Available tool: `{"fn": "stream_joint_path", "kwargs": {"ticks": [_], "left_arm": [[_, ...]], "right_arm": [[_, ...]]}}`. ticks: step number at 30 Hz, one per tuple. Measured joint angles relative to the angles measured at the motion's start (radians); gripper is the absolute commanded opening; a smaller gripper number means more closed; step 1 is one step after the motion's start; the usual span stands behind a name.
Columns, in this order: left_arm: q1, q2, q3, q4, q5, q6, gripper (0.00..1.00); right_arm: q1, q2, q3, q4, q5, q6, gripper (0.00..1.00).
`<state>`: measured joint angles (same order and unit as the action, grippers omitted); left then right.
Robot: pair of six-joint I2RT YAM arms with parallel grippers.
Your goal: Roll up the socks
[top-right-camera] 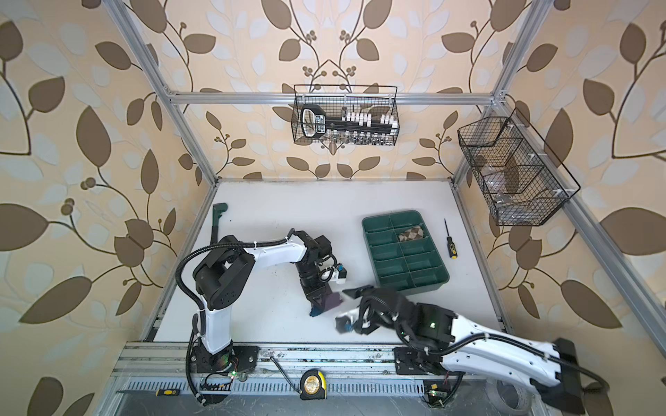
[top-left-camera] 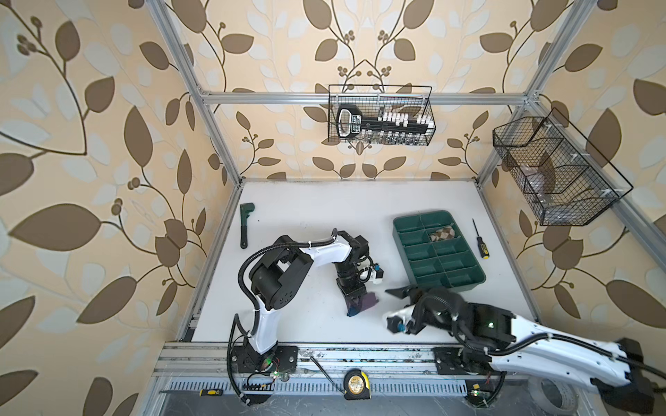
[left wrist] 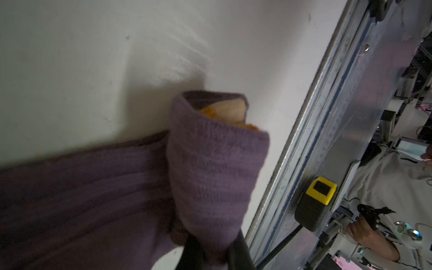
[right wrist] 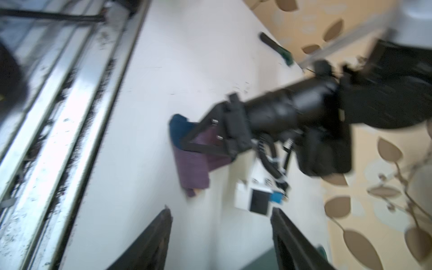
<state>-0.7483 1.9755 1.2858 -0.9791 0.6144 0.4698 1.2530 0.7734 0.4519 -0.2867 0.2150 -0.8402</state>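
The purple sock (top-left-camera: 367, 302) lies on the white table near the middle, its navy toe (top-left-camera: 353, 310) toward the front. In the left wrist view its purple part is rolled into a tube (left wrist: 215, 168) with mustard-yellow and tan showing at the open end. My left gripper (top-left-camera: 355, 300) points down and is shut on that roll (right wrist: 194, 168). The tan-and-brown argyle sock (top-left-camera: 442, 233) sits bunched in a far compartment of the green tray (top-left-camera: 400, 242). My right gripper (right wrist: 221, 215) stands open and holds nothing, just right of the purple sock, by the tray's front-left corner (top-right-camera: 355, 290).
A green wrench (top-left-camera: 245, 223) lies at the table's far left and a screwdriver (top-left-camera: 480, 241) right of the tray. A tape measure (top-left-camera: 356, 385) and another screwdriver (top-left-camera: 211, 392) rest on the front rail. Two wire baskets (top-left-camera: 382, 115) hang on the walls.
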Motion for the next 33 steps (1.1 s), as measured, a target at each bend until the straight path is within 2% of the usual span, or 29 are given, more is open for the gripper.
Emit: {"fn": "stream_joint_path", "kwargs": {"ticks": [2,7,13,18,20,22,26,30,33], "left_arm": [[0.006,0.007,0.003,-0.006,0.013,0.002,0.00],[0.010,0.016,0.011,-0.016,0.019,0.003,0.00],[0.011,0.016,0.011,-0.019,0.013,0.004,0.00],[0.036,0.024,0.014,-0.037,0.008,0.004,0.00],[0.036,0.027,0.016,-0.040,0.010,0.005,0.01],[0.035,0.030,0.018,-0.042,0.010,0.006,0.02],[0.037,0.030,0.019,-0.048,0.002,0.005,0.09],[0.035,0.012,0.006,-0.032,-0.005,-0.003,0.23],[0.030,-0.040,-0.013,-0.008,-0.027,-0.009,0.29]], "right_arm": [[0.052,0.144,-0.031,0.060,0.065,-0.033,0.69],[0.055,0.444,-0.035,0.266,0.142,-0.075,0.65],[0.010,0.650,0.016,0.451,0.149,-0.085,0.55],[-0.026,0.703,0.033,0.520,0.146,-0.084,0.51],[-0.039,0.714,0.034,0.537,0.141,-0.082,0.39],[-0.048,0.726,0.038,0.554,0.140,-0.081,0.22],[-0.056,0.737,0.051,0.549,0.137,-0.074,0.00],[-0.058,0.735,0.070,0.506,0.130,-0.068,0.00],[-0.062,0.718,0.095,0.436,0.115,-0.044,0.00]]}}
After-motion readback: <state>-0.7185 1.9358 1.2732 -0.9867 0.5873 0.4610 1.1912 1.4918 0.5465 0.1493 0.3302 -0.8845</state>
